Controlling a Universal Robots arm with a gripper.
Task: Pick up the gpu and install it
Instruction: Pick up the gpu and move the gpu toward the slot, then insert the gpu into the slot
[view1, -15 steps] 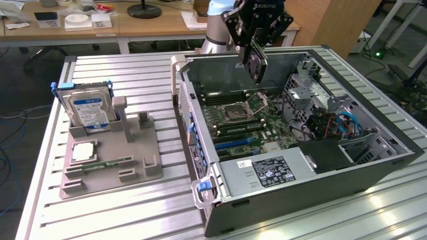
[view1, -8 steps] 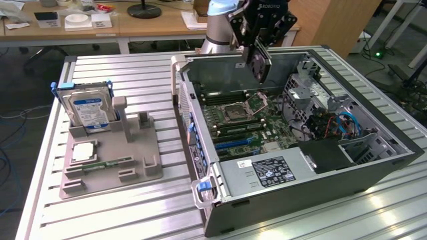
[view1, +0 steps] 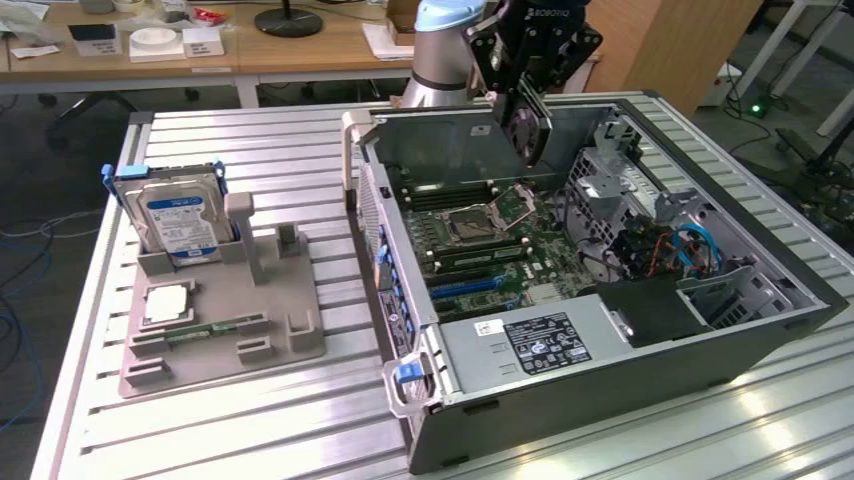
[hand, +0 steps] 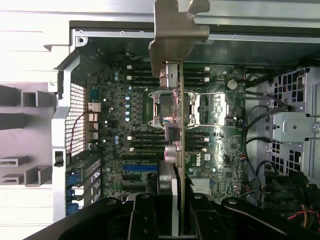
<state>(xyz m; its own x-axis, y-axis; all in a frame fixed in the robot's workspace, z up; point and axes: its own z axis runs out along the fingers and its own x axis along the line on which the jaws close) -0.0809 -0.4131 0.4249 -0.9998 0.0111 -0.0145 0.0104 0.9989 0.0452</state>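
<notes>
My gripper (view1: 523, 88) hangs over the far side of the open computer case (view1: 747, 345), shut on the gpu (view1: 526, 128). The gpu is a thin dark card held on edge, pointing down toward the motherboard (view1: 501, 255) and clear of it. In the wrist view the gpu (hand: 181, 115) appears edge-on, with its pale metal bracket (hand: 177, 30) at the far end. The black fingers (hand: 150, 215) clamp it on both sides. Below it lie the CPU socket (hand: 210, 107) and the blue expansion slots (hand: 142, 165).
A grey holder tray (view1: 254, 300) at the exterior view's left carries a blue-labelled hard drive (view1: 180, 215), a pale square chip (view1: 167, 303) and a green memory stick (view1: 220, 326). Inside the case sit the power supply (view1: 534, 345) and a drive cage with cables (view1: 681, 250).
</notes>
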